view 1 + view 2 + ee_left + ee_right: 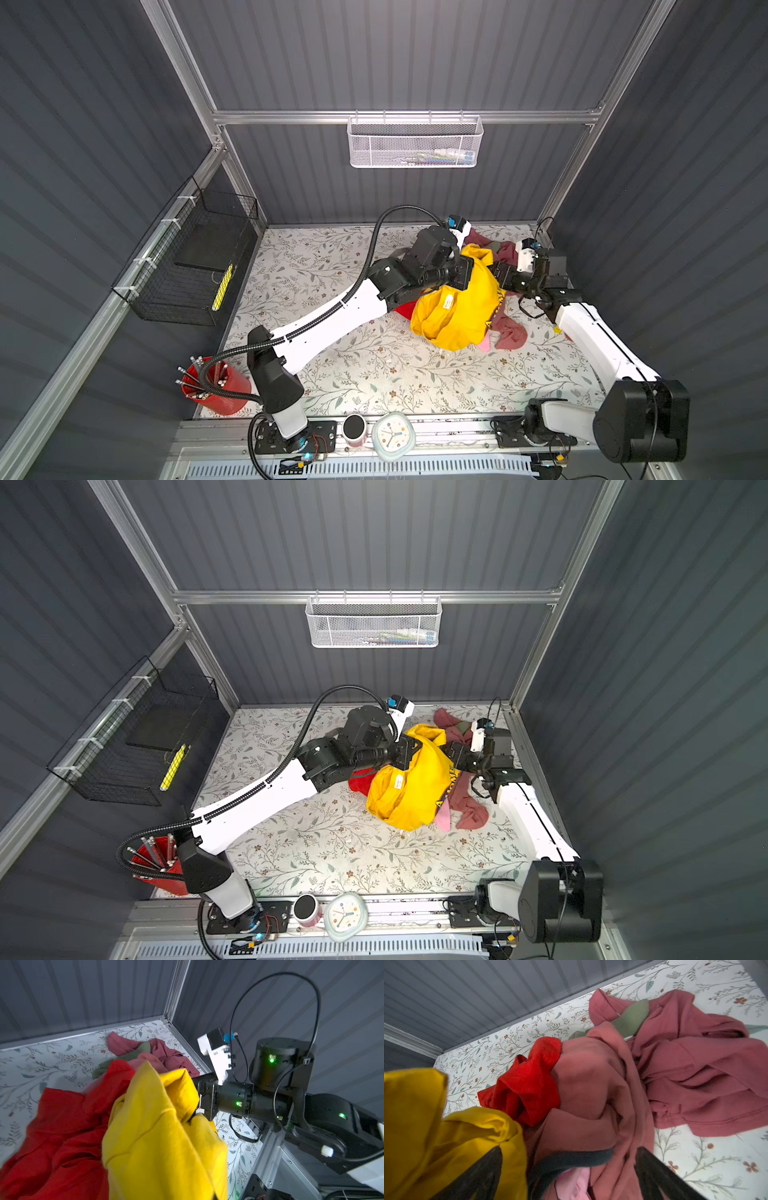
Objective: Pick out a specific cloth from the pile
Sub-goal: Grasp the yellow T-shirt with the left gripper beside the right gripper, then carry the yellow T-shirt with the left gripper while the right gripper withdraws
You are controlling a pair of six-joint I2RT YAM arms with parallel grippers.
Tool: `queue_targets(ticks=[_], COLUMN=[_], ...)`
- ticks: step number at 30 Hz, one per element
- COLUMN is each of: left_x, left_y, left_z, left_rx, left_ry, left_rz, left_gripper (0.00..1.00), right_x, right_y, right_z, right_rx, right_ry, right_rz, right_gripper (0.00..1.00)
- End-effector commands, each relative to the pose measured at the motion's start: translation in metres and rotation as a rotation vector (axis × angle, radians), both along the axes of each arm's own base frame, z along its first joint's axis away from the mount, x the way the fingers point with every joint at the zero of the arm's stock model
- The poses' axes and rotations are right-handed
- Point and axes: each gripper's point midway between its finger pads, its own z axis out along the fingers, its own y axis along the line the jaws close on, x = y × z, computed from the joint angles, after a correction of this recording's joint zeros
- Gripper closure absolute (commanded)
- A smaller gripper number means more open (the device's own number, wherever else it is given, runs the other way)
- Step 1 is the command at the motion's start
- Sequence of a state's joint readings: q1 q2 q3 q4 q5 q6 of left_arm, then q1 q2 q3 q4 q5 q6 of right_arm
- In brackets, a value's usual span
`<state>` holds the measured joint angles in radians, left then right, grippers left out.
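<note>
The mustard-yellow cloth (457, 307) (411, 787) hangs bunched from my left gripper (471, 266) (415, 750), which is shut on its upper fold. In the left wrist view the cloth (162, 1136) covers the jaws. Under and beside it lies the pile: a red garment (405, 309) (62, 1136), a dusty rose one (511, 332) (685, 1084) and a light pink one (484, 343). My right gripper (496, 270) (569, 1176) is open just right of the cloth's top. Its dark fingers (483, 1172) straddle rose and pink fabric with a grey trim, gripping nothing.
The pile sits at the back right of the floral table (374, 365), close to the right wall. A red cup of pencils (216, 388) stands front left. A black wire basket (187, 266) hangs on the left wall. A clock (392, 434) lies at the front edge.
</note>
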<state>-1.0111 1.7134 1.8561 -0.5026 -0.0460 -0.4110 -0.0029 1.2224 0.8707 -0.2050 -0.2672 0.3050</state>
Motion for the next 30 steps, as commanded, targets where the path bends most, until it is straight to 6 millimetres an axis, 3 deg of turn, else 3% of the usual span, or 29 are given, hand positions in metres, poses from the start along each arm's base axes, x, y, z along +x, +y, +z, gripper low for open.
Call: queue_targets(ticks=[1,5,9,16,19,23,30], left_x=[0.008,0.023,0.042,0.084,0.095,0.112,0.151], left_y=[0.031,0.073,0.107,0.185,0.209,0.237,0.298], left_z=[0.042,0.080,0.095,0.078,0.071,0.066,0.025], left_rx=[0.069,0.133,0.164,0.309,0.373,0.465,0.634], left_ry=[-0.144,-0.260,-0.287,-0.278,-0.297,-0.306,-0.223], left_rz=[0.059,0.185,0.270,0.494,0.554,0.623,0.727], left_gripper=[1.00,1.00,1.00,1.00,1.00,1.00,1.00], right_x=[-0.007,-0.011,-0.011,-0.012,-0.017,-0.018,-0.022], right_y=[-0.012,-0.012,-0.003,0.003,0.009,0.009,0.007], right_z=[0.000,0.008,0.015,0.017,0.028,0.026,0.025], right_rx=[-0.036,-0.037,0.003,0.033,0.054,0.054,0.033], right_ry=[-0.021,-0.059,-0.089,-0.093,-0.119,-0.108,-0.098], right_rz=[-0.038,-0.033,0.004,0.026,0.062,0.055,0.055], right_gripper=[0.01,0.01,0.01,0.01,0.01,0.01,0.01])
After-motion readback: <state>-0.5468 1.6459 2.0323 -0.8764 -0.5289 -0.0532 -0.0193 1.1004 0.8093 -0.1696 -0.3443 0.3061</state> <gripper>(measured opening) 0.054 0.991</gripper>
